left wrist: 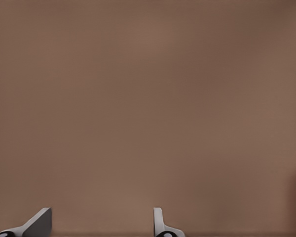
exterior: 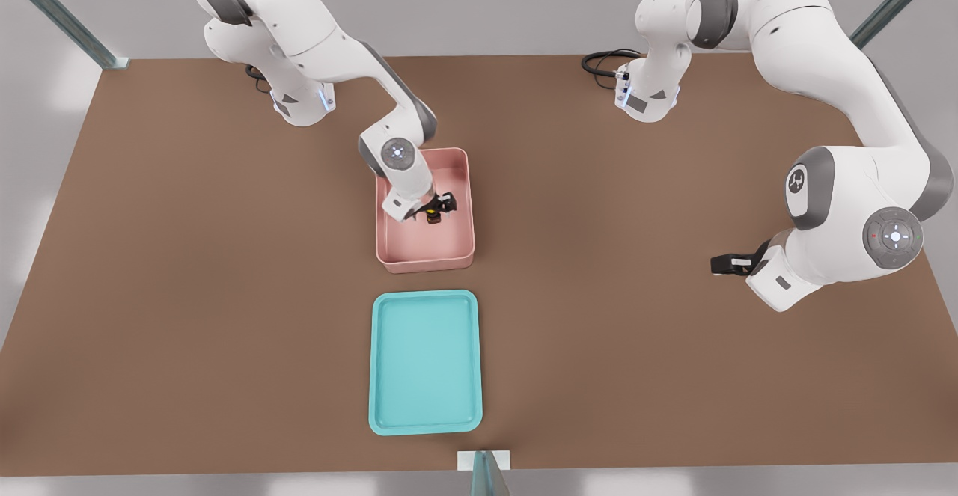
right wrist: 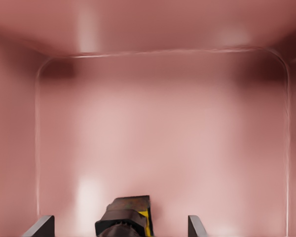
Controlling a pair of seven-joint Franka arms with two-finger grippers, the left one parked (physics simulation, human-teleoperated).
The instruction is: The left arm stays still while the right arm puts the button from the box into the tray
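My gripper [exterior: 434, 209] sat down inside the box [exterior: 458, 250], fingers parted with open gaps either side of the button [exterior: 432, 218]. The pink walls hemmed it in. Bare table [exterior: 599, 331] separated box and tray [exterior: 378, 376].

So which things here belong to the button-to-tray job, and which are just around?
Part of the job:
- button, inside the box
- pink box
- teal tray, nothing in it
- right arm's end effector, down in the box with open fingers either side of the button

Just around:
- brown table
- black cable
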